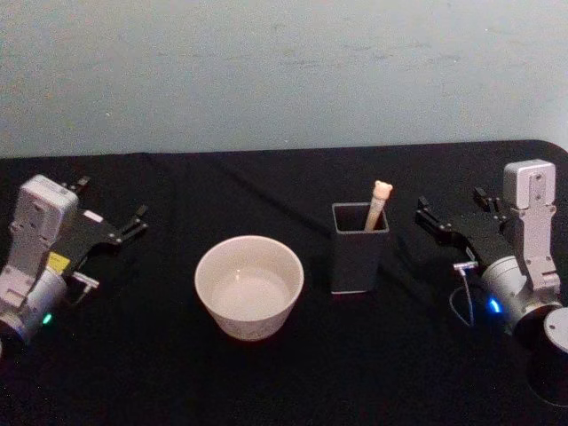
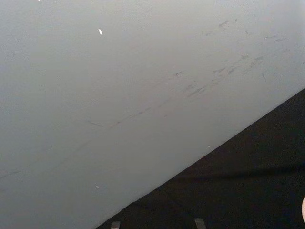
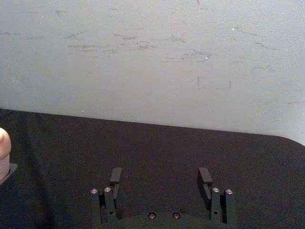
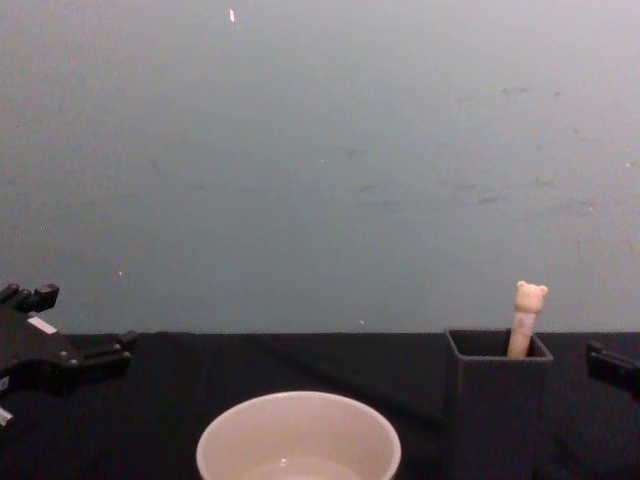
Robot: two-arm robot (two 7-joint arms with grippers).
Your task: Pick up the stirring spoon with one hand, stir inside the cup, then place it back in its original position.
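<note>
The stirring spoon (image 1: 379,204) stands bowl-down in a dark grey square holder box (image 1: 358,253); only its cream handle with the bear head (image 4: 527,312) sticks out. The wide cream-white cup (image 1: 249,286) sits left of the box, and in the chest view the cup (image 4: 298,440) is low at centre. My right gripper (image 1: 453,207) is held above the table right of the box, open, nothing between its fingers (image 3: 116,175). The bear head (image 3: 3,145) peeks in at the right wrist view's edge. My left gripper (image 1: 113,201) is far left of the cup, open and empty.
A black cloth (image 1: 284,382) covers the table, which ends at a pale grey wall (image 1: 284,71). The table's back right corner (image 1: 555,146) is rounded. Bare cloth lies between the cup and the left arm.
</note>
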